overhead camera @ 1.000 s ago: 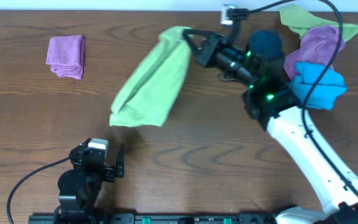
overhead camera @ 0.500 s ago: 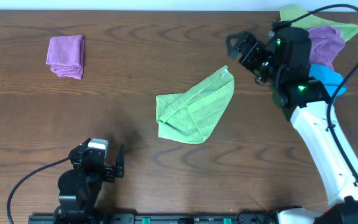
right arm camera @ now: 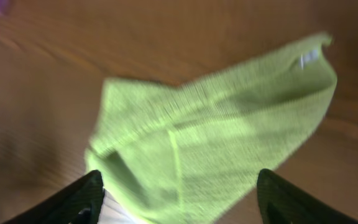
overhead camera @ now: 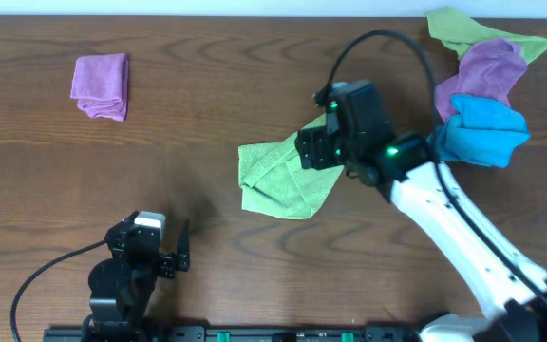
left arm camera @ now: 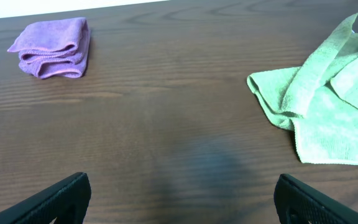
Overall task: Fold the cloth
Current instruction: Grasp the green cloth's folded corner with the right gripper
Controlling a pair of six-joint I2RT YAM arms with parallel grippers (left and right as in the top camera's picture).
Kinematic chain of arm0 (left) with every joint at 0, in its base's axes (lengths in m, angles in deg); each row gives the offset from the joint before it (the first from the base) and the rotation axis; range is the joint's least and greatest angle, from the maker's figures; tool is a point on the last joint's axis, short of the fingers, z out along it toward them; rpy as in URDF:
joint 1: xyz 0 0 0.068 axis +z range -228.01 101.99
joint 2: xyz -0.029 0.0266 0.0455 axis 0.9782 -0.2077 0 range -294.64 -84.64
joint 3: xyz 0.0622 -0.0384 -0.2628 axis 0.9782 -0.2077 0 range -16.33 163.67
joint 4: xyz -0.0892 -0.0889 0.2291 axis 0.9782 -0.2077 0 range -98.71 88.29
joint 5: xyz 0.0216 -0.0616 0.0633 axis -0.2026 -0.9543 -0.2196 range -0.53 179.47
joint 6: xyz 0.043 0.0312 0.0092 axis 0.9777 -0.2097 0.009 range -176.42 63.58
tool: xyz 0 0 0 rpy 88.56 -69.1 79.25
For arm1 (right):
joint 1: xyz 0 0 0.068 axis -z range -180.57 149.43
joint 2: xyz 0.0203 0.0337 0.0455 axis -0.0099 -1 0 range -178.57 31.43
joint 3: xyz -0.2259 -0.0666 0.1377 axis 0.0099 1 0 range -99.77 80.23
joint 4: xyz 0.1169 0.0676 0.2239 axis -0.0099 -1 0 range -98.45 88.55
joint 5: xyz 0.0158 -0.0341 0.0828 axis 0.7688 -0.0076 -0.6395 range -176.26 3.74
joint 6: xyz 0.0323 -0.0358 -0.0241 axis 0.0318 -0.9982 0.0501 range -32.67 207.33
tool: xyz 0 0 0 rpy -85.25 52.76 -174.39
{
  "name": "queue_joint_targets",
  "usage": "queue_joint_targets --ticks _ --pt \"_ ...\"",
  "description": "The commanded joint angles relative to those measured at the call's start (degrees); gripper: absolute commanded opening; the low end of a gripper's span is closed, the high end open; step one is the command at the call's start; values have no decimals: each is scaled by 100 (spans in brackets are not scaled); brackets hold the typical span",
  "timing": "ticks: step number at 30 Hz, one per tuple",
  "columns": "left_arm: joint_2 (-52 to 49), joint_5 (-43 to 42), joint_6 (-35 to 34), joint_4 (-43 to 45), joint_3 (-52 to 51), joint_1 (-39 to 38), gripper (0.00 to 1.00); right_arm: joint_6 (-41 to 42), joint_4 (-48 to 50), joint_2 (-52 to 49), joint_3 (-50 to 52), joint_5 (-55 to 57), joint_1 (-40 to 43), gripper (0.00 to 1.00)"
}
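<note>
Cloth (overhead camera: 278, 180): lime-green, loosely doubled, flat at table centre, white tag (right arm camera: 308, 58) at one corner; right gripper (overhead camera: 313, 150): fingers spread, grasping nothing, over the cloth's 2 o'clock edge; left gripper (left arm camera: 179, 193): fingers spread, empty, at 7 o'clock; folded purple cloth (overhead camera: 100, 85): 10 o'clock; mixed cloth pile (overhead camera: 482, 95): 2 o'clock

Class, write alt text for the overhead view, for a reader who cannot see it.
The right arm's hand is over a crumpled lime-green microfibre cloth in the middle of a dark wooden table. A folded purple cloth lies at the upper left; a heap of green, purple and blue cloths sits at the upper right.
</note>
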Motion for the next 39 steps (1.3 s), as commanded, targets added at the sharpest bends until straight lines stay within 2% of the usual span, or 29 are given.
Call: queue_joint_targets --ticks 1,6,13,21,33,39 --pt "35 17 -87 2 -105 -17 95 -219 -107 -546 -31 424 -85 69" --pt "35 20 -87 2 -105 -17 95 -90 -116 -1126 -31 369 -219 54" --pt "35 17 -87 2 -105 -17 95 -94 -133 -1596 -31 597 -647 55" --pt "35 17 -87 2 -105 -17 95 -94 216 -1849 -31 1847 -1252 60" --pt "35 17 -90 2 -105 -17 95 -92 708 -2487 -31 1998 -1274 46" --pt "35 17 -87 2 -105 -17 96 -96 973 -2509 -31 2090 -1228 48"
